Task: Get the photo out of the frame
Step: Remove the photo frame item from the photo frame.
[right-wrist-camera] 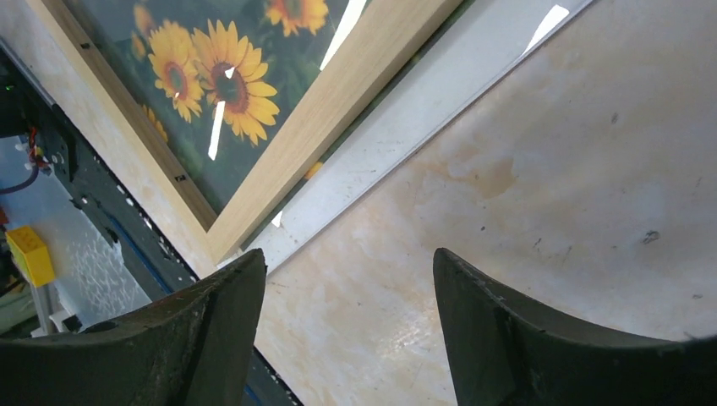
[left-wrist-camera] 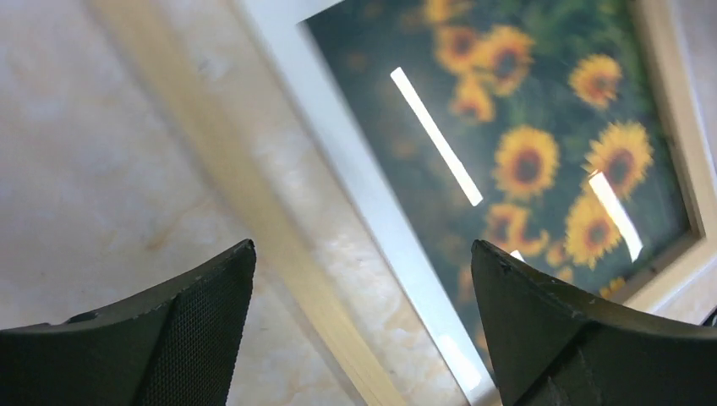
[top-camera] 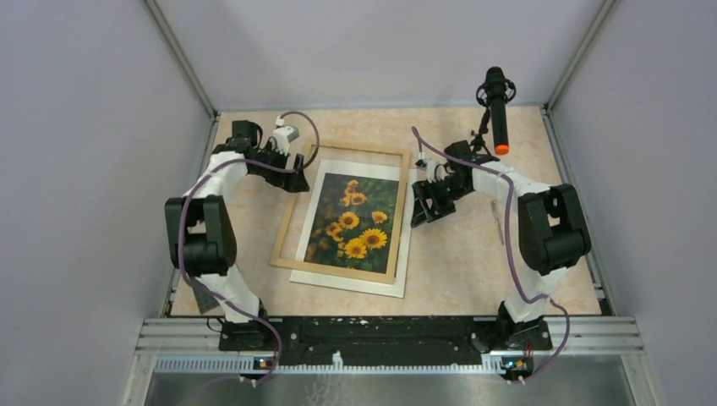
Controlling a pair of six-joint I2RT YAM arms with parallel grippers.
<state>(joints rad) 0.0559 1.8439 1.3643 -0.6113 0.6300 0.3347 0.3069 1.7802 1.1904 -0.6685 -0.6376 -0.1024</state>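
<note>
Left end effector [top-camera: 293, 176]: jaws stood wide, nothing between them, at the 11 o'clock corner of the frame [top-camera: 334, 270].
Right end effector [top-camera: 423, 207]: jaws were parted and empty, just off the frame's 2 o'clock side.
Photo [top-camera: 355, 222]: lay flat on the tabletop [top-camera: 473, 262] under the skewed frame, its white border sticking out at 3 and 6 o'clock.
Hard to make out: the left wrist view was blurred; whether either end effector touched the frame could not be told.
Room: beige mottled tabletop, plain grey walls.
</note>
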